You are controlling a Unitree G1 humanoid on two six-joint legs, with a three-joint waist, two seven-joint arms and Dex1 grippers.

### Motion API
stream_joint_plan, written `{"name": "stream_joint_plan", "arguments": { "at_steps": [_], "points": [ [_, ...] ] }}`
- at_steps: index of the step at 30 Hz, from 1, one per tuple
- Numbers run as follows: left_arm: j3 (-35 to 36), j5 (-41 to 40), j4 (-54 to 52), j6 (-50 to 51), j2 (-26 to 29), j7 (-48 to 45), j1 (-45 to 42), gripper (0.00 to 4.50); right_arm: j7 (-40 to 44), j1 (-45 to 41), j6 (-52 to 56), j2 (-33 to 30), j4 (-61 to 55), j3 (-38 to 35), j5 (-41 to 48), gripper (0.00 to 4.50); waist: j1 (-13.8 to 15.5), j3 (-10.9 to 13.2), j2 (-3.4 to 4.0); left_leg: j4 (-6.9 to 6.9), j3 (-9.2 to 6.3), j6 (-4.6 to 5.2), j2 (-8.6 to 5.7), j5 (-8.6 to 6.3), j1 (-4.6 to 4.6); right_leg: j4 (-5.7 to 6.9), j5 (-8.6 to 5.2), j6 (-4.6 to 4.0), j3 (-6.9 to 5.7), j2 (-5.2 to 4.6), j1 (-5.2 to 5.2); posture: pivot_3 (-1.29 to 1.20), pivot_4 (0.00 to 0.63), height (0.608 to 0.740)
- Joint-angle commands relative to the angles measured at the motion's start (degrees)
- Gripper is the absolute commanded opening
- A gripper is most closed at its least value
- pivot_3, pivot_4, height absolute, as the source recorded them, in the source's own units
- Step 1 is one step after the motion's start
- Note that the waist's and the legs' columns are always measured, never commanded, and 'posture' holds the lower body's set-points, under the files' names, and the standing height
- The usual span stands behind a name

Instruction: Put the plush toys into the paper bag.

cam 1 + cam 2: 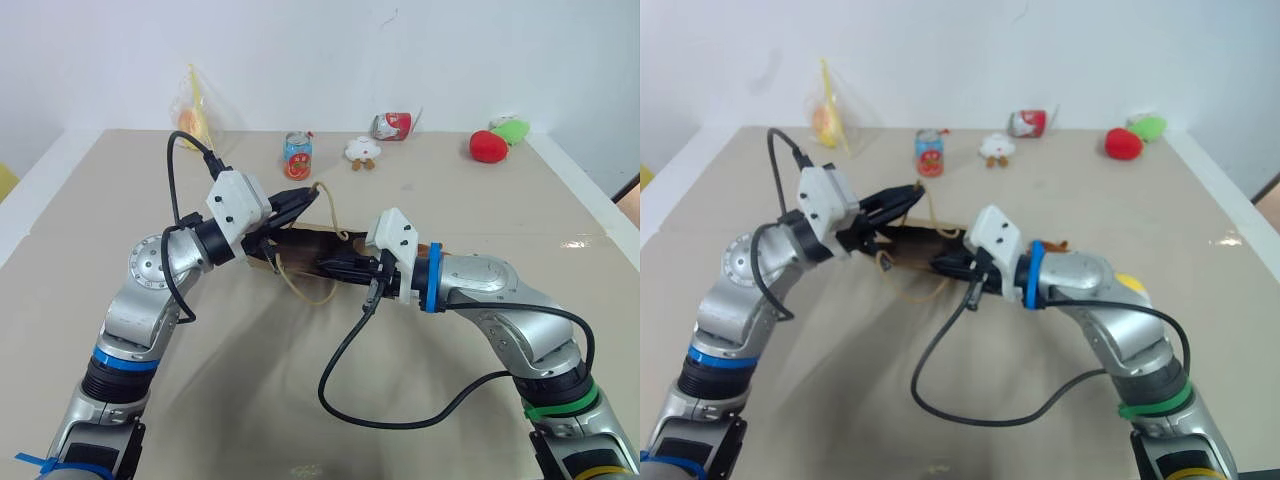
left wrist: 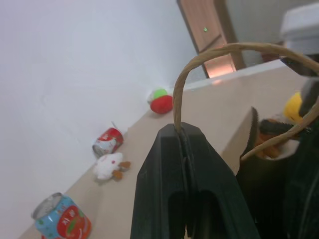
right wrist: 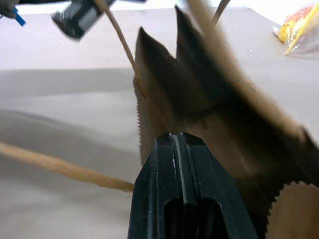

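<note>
Two grippers meet at the paper bag (image 1: 300,248), which lies mid-table between the arms. The left gripper (image 2: 182,132) has its fingers pinched tight on one cord handle (image 2: 209,55) of the bag, lifting that loop above the bag's mouth. The right gripper (image 3: 180,137) has its fingers pressed together at the bag's serrated rim, with the second handle (image 3: 60,169) trailing beside it. Outside the bag, by the right arm, brown fur (image 2: 269,144) and a yellow plush end (image 2: 294,107) are visible. Beyond the bag, near the wall, stand a can (image 1: 297,155) and a small white plush (image 1: 362,151).
</note>
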Motion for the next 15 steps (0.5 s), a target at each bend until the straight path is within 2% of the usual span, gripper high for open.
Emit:
{"name": "stream_joint_plan", "arguments": {
  "at_steps": [1,15],
  "points": [
    [1.2,0.1,-1.6,-0.1,-0.6,1.2,-1.9,0.0,-1.2,-0.3,-0.8,1.1,-1.3,1.5,-2.1,0.05,0.0,0.0,0.0,0.0,0.0,0.0,0.0,0.0,0.0,0.0,0.0,0.0,0.0,0.0,0.0,0.0,0.15,0.74],
    [1.0,4.4,-2.2,-5.9,-1.3,2.7,-1.4,0.0,-2.4,2.2,-2.1,3.4,3.4,6.8,-8.8,0.05,0.0,0.0,-0.01,0.03,0.01,0.0,0.0,0.0,0.02,0.0,0.02,-0.01,0.01,-0.01,0.01,0.0,0.15,0.74]
  ]
}}
